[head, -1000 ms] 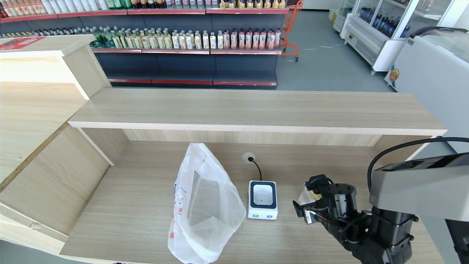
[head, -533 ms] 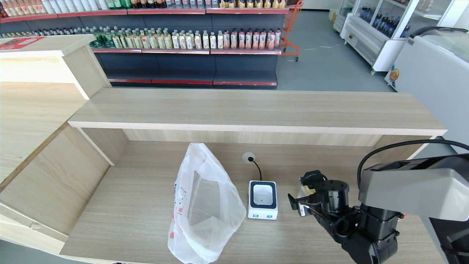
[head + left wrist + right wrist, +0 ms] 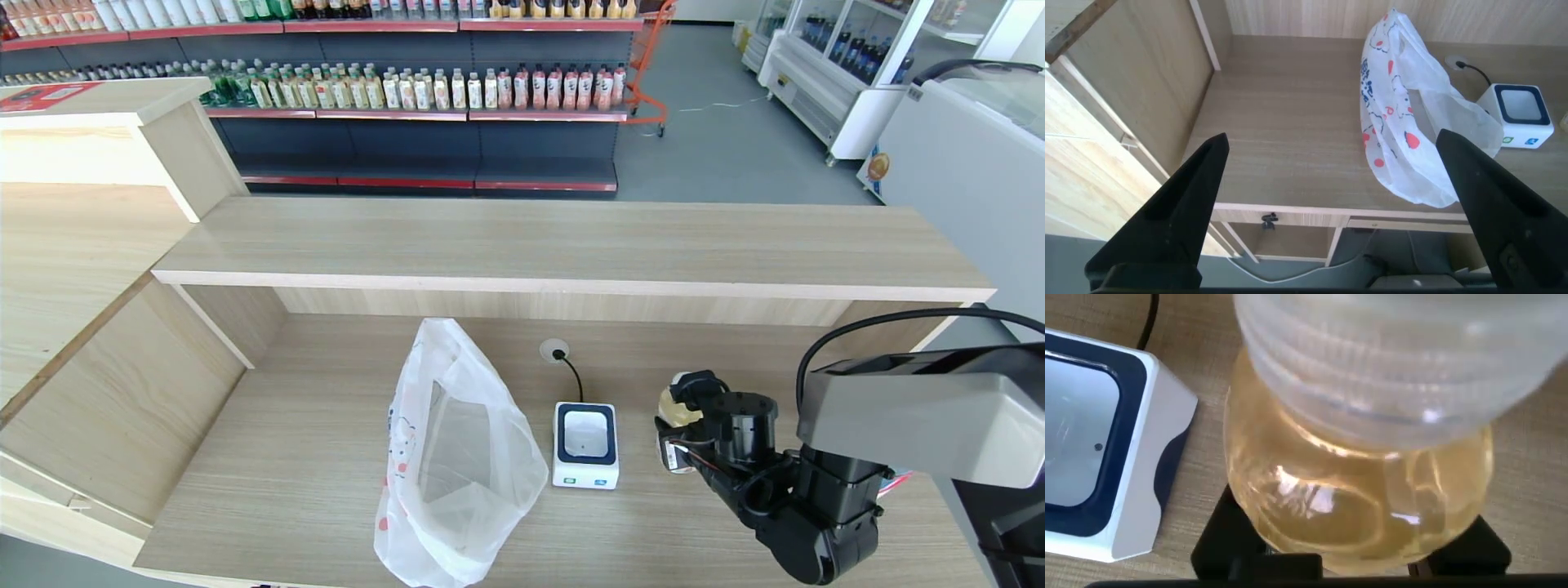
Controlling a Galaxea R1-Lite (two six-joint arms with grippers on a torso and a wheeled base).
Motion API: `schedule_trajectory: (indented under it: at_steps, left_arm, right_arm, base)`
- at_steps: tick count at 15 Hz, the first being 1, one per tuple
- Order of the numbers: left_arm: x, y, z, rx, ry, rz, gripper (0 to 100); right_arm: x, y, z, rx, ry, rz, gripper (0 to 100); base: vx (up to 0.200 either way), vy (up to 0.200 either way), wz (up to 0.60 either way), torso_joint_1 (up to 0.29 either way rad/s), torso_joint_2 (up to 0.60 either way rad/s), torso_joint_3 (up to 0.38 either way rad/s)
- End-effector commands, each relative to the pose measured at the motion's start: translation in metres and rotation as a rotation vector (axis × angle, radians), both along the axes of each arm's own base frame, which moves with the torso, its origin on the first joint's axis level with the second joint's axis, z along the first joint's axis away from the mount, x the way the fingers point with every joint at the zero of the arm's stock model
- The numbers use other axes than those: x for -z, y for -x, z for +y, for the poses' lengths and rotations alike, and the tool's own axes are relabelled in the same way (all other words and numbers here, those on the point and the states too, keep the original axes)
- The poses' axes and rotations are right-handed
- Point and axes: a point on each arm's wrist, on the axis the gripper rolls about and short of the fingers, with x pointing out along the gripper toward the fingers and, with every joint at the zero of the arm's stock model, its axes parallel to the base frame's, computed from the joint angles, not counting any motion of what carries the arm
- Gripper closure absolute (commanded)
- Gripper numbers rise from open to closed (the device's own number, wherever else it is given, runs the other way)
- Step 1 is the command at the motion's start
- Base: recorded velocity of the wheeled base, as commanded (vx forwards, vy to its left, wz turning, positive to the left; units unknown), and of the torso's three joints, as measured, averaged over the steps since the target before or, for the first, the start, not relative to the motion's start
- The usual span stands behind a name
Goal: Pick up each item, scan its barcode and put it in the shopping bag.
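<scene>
My right gripper (image 3: pixel 684 415) is shut on a clear bottle (image 3: pixel 673 405) of pale yellow drink, just right of the barcode scanner (image 3: pixel 584 445). In the right wrist view the bottle (image 3: pixel 1355 498) stands on the counter beside the scanner's blue-rimmed window (image 3: pixel 1094 457), with the dark jaws on either side of it. The white shopping bag (image 3: pixel 457 457) with red print stands open left of the scanner. My left gripper (image 3: pixel 1333 140) is open and holds nothing, high over the counter's near left edge, with the bag (image 3: pixel 1404 122) and scanner (image 3: pixel 1521 114) beyond it.
The scanner's black cable runs back to a round grommet (image 3: pixel 554 351). A raised wooden ledge (image 3: pixel 571 245) walls the counter at the back and a side panel (image 3: pixel 122 408) closes it on the left. Bare counter (image 3: pixel 310 457) lies left of the bag.
My right arm has moved leftward and slightly back, closer to the scanner. The bag and scanner have not moved.
</scene>
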Motion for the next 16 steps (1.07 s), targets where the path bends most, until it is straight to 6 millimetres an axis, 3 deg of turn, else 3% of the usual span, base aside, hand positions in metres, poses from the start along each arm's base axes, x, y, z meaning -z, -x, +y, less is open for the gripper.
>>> schedule_trajectory:
  at_steps: [1,9,12,14,15,16]
  left_arm:
    - [0.0,0.0,0.0,0.0,0.0,-0.001,0]
    - [0.0,0.0,0.0,0.0,0.0,-0.001,0]
    - [0.0,0.0,0.0,0.0,0.0,-0.001,0]
    - [0.0,0.0,0.0,0.0,0.0,-0.001,0]
    - [0.0,0.0,0.0,0.0,0.0,0.001,0]
    - [0.0,0.0,0.0,0.0,0.0,-0.001,0]
  right_arm:
    - [-0.001,-0.001,0.0,0.002,0.005,-0.002,100]
    - [-0.01,0.002,-0.005,-0.013,-0.008,-0.023,100]
    - [-0.06,0.005,-0.023,-0.112,-0.12,-0.078,100]
    - [-0.121,0.024,-0.053,-0.335,-0.277,0.015,100]
    - [-0.141,0.035,-0.063,-0.437,-0.345,0.059,100]
    - [-0.148,0.04,-0.067,-0.483,-0.373,0.078,100]
  base:
    - [0.0,0.0,0.0,0.0,0.0,0.0]
    - [0.0,0.0,0.0,0.0,0.0,0.0]
    - [0.0,0.0,0.0,0.0,0.0,0.0]
    - [0.0,0.0,0.0,0.0,0.0,0.0]
    - [0.0,0.0,0.0,0.0,0.0,0.0]
    - [0.0,0.0,0.0,0.0,0.0,0.0]
